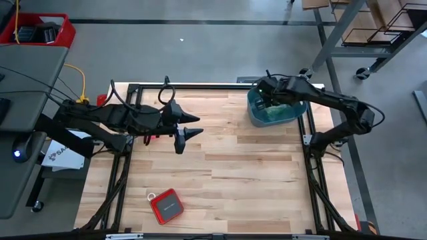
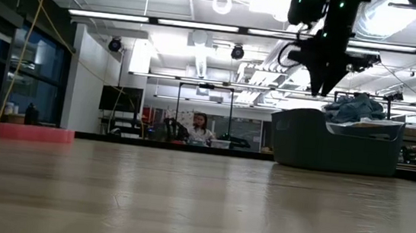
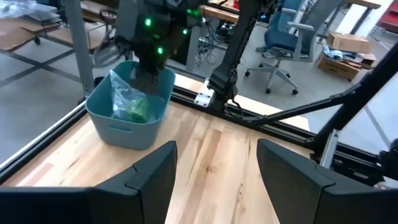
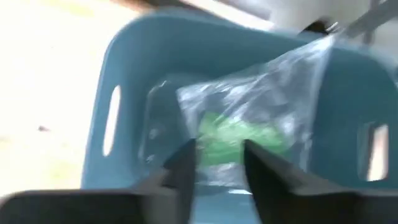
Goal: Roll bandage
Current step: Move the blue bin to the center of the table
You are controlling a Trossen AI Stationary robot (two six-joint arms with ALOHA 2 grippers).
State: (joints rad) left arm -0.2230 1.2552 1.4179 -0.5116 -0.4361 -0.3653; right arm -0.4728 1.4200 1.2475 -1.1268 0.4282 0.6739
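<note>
We see the green bandage [image 4: 239, 142] inside a clear bag [image 4: 261, 112] in the teal tub [image 1: 275, 113], upper right. Our right gripper [image 4: 217, 163] hangs over it, jaws slightly apart, empty. We should lift up and away, leaving the bag in the tub. Our left gripper [image 1: 193, 126] waits mid-table, jaws wide.

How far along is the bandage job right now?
Looks nearly finished: the green bandage lies in a clear bag inside the teal tub. In hand: the right gripper hangs over the tub, fingers apart, gripping nothing visible. The left gripper waits open over the bare table. Left: lift the right arm clear.
</note>
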